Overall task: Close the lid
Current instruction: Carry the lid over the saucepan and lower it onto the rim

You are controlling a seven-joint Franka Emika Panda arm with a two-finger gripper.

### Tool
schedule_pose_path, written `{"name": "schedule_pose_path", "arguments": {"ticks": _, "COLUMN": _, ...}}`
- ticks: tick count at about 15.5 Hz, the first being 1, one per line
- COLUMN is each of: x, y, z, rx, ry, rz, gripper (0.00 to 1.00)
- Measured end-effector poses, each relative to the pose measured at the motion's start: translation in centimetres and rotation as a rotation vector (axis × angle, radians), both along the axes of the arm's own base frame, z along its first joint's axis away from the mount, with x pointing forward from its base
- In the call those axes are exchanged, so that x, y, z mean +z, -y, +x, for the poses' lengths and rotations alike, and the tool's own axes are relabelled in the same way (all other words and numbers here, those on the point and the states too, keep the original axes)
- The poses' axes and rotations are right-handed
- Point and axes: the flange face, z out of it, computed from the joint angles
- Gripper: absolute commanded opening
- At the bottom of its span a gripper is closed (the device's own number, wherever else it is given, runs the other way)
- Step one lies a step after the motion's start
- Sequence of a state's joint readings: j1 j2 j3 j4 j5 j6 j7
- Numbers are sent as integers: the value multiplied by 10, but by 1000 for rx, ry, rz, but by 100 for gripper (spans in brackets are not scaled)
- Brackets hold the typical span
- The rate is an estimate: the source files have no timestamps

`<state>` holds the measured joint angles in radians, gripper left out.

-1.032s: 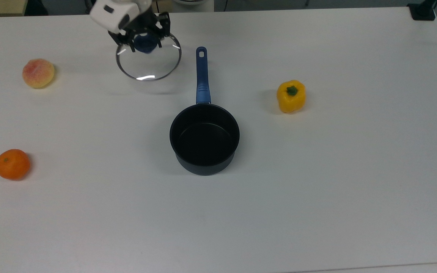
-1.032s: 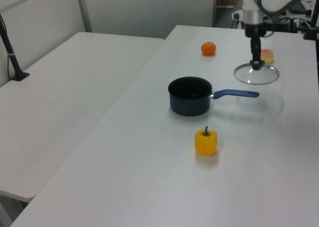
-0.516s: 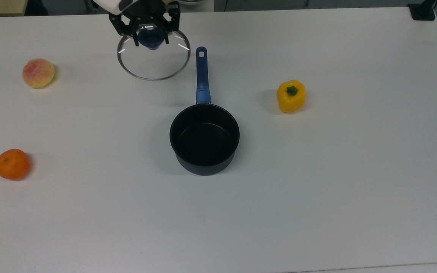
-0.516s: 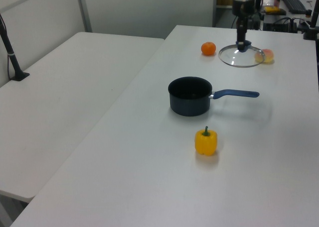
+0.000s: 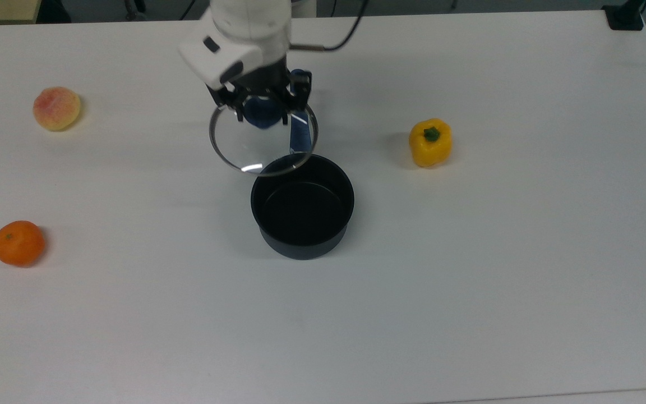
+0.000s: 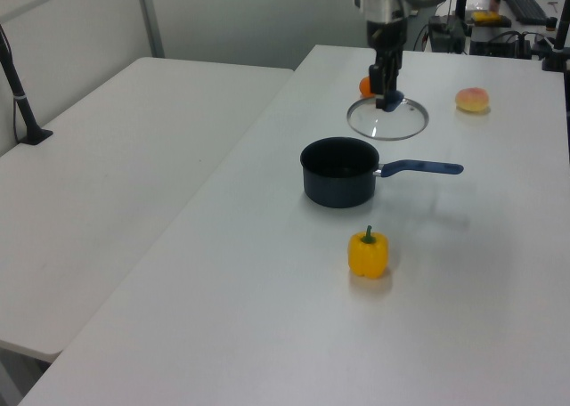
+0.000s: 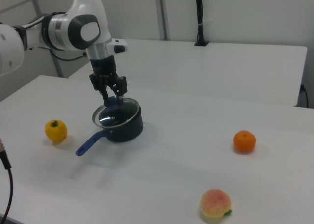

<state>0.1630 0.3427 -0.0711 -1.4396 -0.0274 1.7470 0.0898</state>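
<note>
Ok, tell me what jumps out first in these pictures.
The gripper holds the glass lid by its blue knob in the air, near the open black saucepan at mid-table. On the white table around them lie a yellow pepper, an orange and a peach.

The lid (image 5: 263, 147) is clear glass, glossy with a bright glint, ringed by a thin shiny metal rim and topped by a smooth blue knob (image 5: 261, 112) that looks like plastic. The pot (image 5: 302, 205) is black with a dull satin sheen inside, and its blue handle (image 6: 420, 167) looks like smooth plastic. The surface (image 5: 469, 280) is white, smooth and matt; the end effector (image 5: 262, 106) is black and matt below a glossy white arm shell (image 7: 81, 30).
</note>
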Motion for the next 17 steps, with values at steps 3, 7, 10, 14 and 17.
{"name": "schedule_pose_path", "arguments": {"ticks": 3, "x": -21, "y": -15, "z": 19, "rx": -43, "ry": -7, "rz": -9, "gripper": 9}}
{"name": "schedule_pose_path", "arguments": {"ticks": 7, "x": -35, "y": -28, "z": 37, "rx": -98, "ry": 21, "rz": -11, "gripper": 9}}
{"name": "schedule_pose_path", "arguments": {"ticks": 10, "x": -40, "y": -36, "z": 45, "rx": -126, "ry": 59, "rz": -6, "gripper": 9}}
{"name": "schedule_pose_path", "arguments": {"ticks": 14, "x": -39, "y": -46, "z": 49, "rx": -147, "ry": 104, "rz": 5, "gripper": 9}}
{"name": "schedule_pose_path", "arguments": {"ticks": 17, "x": -45, "y": -48, "z": 52, "rx": -148, "ry": 111, "rz": 7, "gripper": 9}}
